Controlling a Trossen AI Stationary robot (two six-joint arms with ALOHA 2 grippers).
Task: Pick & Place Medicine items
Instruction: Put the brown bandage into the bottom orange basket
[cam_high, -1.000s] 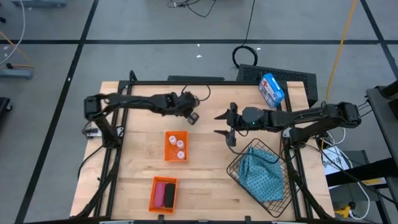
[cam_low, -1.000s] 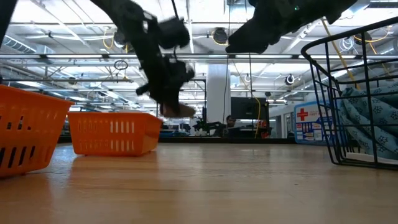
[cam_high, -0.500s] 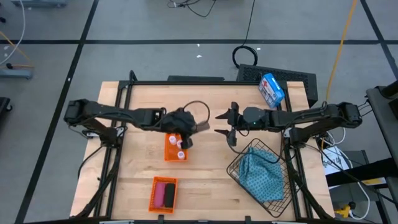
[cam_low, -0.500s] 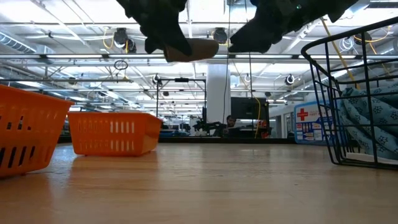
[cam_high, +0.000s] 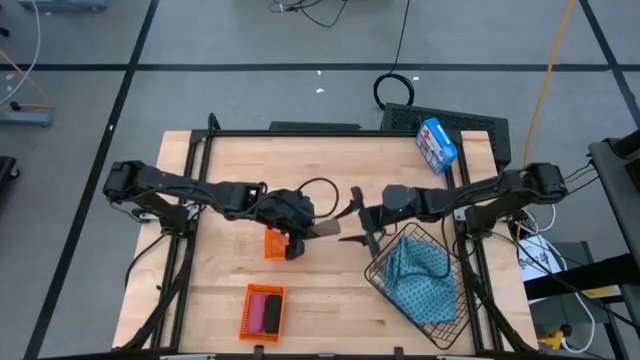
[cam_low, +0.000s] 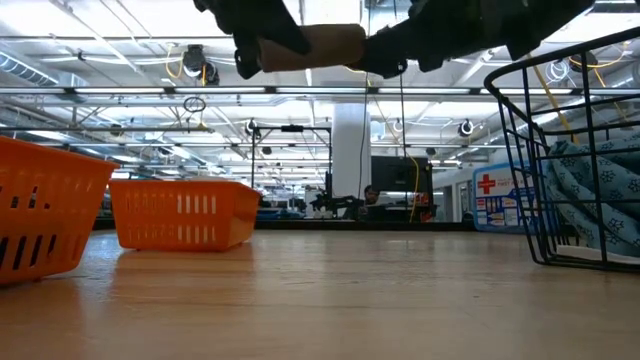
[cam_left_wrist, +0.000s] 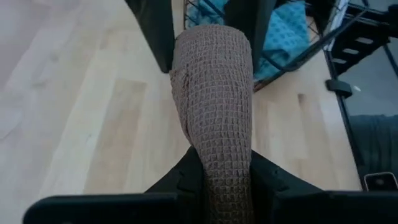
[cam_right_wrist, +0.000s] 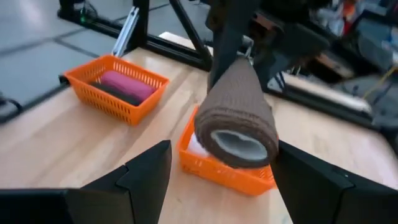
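Brown cylinder (cam_left_wrist: 214, 106) (aloft) between pincers

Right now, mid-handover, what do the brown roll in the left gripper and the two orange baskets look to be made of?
The brown roll, held by the left gripper, looks like soft woven fabric, a matte waffle-grid bandage wrap; its end shows a pale hollow core. The orange baskets look like moulded plastic, faintly glossy, with slotted walls. The right gripper waits open before the roll.

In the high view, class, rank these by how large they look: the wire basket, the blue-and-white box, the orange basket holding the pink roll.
1. Wire basket, clearly largest.
2. Orange basket holding the pink roll.
3. Blue-and-white box, smallest, though not far below the orange basket.
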